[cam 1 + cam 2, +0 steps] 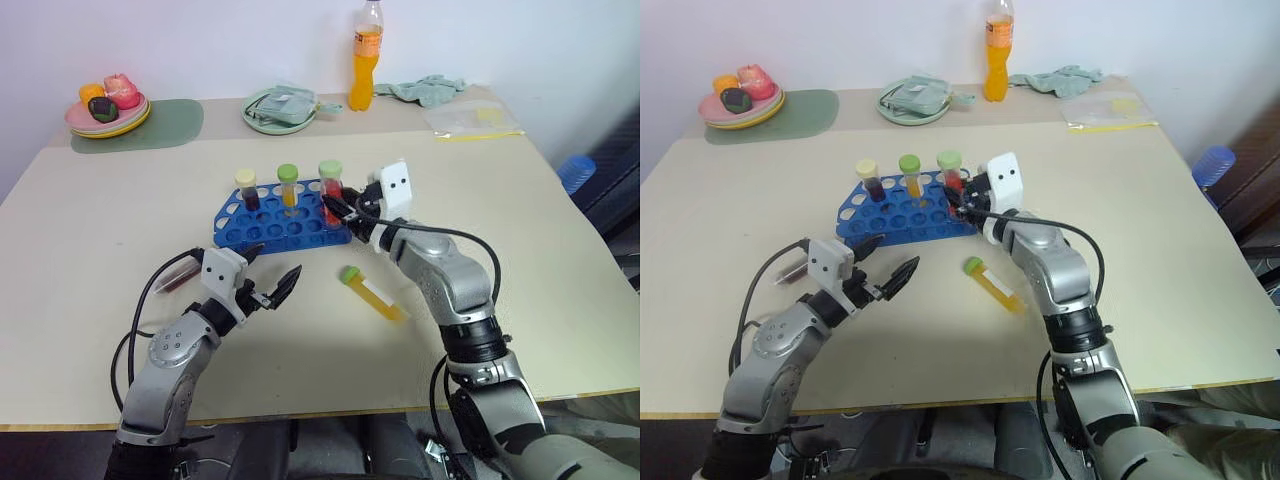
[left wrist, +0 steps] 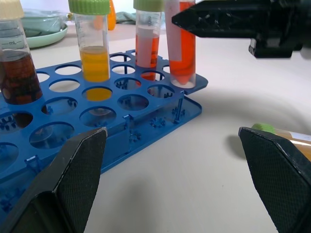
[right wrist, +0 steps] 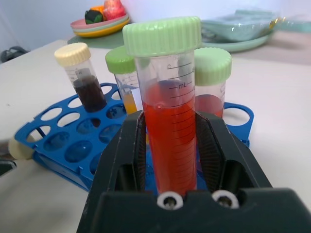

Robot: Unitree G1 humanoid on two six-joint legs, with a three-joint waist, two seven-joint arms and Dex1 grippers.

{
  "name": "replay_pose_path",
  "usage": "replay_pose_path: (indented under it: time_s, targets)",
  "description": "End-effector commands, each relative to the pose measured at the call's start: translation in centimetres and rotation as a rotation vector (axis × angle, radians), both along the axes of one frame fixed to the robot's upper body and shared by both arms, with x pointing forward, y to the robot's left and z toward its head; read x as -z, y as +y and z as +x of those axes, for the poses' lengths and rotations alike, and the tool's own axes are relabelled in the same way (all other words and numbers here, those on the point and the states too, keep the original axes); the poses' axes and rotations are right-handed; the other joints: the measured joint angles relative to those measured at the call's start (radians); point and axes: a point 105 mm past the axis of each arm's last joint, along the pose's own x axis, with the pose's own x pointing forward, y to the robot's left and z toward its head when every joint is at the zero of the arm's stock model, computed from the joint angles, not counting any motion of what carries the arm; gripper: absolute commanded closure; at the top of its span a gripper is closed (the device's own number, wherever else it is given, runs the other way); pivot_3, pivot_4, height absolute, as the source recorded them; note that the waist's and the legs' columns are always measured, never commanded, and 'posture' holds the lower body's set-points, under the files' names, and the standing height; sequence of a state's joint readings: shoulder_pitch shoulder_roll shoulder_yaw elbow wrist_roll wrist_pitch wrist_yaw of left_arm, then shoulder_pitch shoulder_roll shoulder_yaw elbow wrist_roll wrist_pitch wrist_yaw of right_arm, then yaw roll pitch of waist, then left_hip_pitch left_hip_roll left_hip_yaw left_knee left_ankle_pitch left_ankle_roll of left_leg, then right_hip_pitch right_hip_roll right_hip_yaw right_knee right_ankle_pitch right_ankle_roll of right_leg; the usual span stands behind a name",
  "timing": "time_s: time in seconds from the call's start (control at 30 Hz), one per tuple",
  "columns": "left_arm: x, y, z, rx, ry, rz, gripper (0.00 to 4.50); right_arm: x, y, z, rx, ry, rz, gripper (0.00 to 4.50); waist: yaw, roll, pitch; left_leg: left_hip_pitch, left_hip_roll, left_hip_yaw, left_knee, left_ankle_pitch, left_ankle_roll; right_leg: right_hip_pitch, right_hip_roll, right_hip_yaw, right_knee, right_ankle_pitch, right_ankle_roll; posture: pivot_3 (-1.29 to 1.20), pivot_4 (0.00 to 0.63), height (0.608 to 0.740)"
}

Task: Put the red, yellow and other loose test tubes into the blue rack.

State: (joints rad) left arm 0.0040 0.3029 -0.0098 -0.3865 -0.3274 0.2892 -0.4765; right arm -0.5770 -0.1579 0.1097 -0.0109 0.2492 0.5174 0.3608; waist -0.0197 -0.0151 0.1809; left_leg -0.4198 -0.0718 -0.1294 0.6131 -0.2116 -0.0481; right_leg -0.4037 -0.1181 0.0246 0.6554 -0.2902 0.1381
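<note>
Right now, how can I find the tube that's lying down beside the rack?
Find the blue rack in the middle of the big tan table. Look just past its right end, toward the robot: one tube lies flat on the tabletop. It has yellow liquid and a green cap, like the yellow tube in the rack, but that one stands upright.

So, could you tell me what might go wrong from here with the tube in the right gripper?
1. The held tube sits right beside the racked red tube; a sideways drift could knock it.
2. It is at the rack's corner; pressing off-centre may tip or slide the rack.
3. The loose yellow tube lies near the arm and could be rolled away.
</note>
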Motion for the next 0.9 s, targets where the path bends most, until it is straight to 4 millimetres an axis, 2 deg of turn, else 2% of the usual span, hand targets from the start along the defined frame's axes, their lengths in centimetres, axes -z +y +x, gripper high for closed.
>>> replay_pose_path:
  time_s: [0.03, 0.23, 0.33, 0.43, 0.57, 0.63, 0.73, 0.8, 0.9]
  targets:
    - [-1.0, -0.2, -0.2, 0.01, -0.041, 0.003, 0.0, -1.0, 0.4, -0.5, -0.015, -0.093, 0.021, 2.91, 0.0, 0.0, 0.0, 0.0, 0.0, 0.0, 0.0, 0.0, 0.0, 0.0, 0.0, 0.0, 0.0, 0.0, 0.0, 0.0, 0.15, 0.74]
    - [-1.1, -0.2, -0.1, 0.013, -0.043, 0.006, 0.0, -0.4, 0.6, -1.0, -0.041, -0.114, 0.035, 2.91, 0.0, 0.0, 0.0, 0.0, 0.0, -0.001, 0.0, 0.0, 0.0, 0.0, 0.0, 0.0, 0.0, 0.0, 0.0, 0.0, 0.15, 0.74]
    - [-1.2, -0.2, -0.1, 0.014, -0.044, 0.007, 0.0, -0.7, 0.3, -1.1, -0.044, -0.129, 0.024, 1.97, 0.0, 0.0, 0.0, 0.0, 0.0, -0.001, 0.0, 0.0, 0.0, 0.0, 0.0, 0.0, 0.0, 0.0, 0.0, 0.0, 0.15, 0.74]
    - [-1.3, -0.2, -0.1, 0.012, -0.044, 0.008, 0.0, -1.1, -0.7, -1.0, -0.016, -0.135, -0.039, 0.51, 0.001, 0.0, 0.0, 0.0, 0.0, -0.001, 0.0, 0.0, 0.0, 0.0, 0.0, 0.0, 0.0, 0.0, 0.0, 0.0, 0.15, 0.74]
    - [-1.4, 0.1, -0.1, 0.005, -0.043, 0.012, 0.0, -0.8, -2.8, -1.7, -0.037, -0.004, -0.129, 0.51, 0.006, 0.0, 0.0, 0.0, 0.0, -0.001, 0.0, 0.0, 0.0, 0.0, 0.0, 0.0, 0.0, 0.0, 0.0, 0.0, 0.15, 0.74]
    - [-1.4, 0.5, -0.1, -0.001, -0.042, 0.015, 0.0, -0.6, -3.7, -2.7, -0.08, 0.103, -0.145, 0.51, 0.006, 0.0, 0.0, 0.0, 0.0, -0.001, 0.0, 0.0, 0.0, 0.001, 0.0, 0.0, 0.0, 0.0, 0.0, 0.0, 0.15, 0.74]
    - [-1.2, 1.2, -0.1, 0.001, -0.033, 0.039, 0.0, -1.2, -5.1, -4.7, -0.164, 0.229, -0.258, 0.51, 0.005, 0.001, 0.001, 0.0, 0.0, -0.002, 0.0, 0.0, 0.0, 0.001, 0.0, 0.0, -0.001, 0.0, 0.0, 0.0, 0.15, 0.74]
    - [-1.0, 1.6, -0.1, 0.022, -0.019, 0.056, 0.0, -1.3, -5.2, -6.1, -0.231, 0.388, -0.298, 0.51, 0.0, 0.001, 0.001, 0.0, 0.0, -0.001, 0.0, 0.0, 0.001, 0.001, 0.0, 0.0, -0.001, 0.0, 0.0, 0.0, 0.15, 0.74]
    - [-0.6, 1.5, -0.5, 0.086, 0.005, 0.079, 0.0, -1.5, -4.4, -7.4, -0.303, 0.538, -0.332, 0.51, -0.001, 0.003, 0.0, 0.0, 0.001, -0.001, 0.0, 0.0, 0.001, 0.0, 0.0, 0.0, -0.001, 0.0, -0.001, 0.0, 0.15, 0.74]
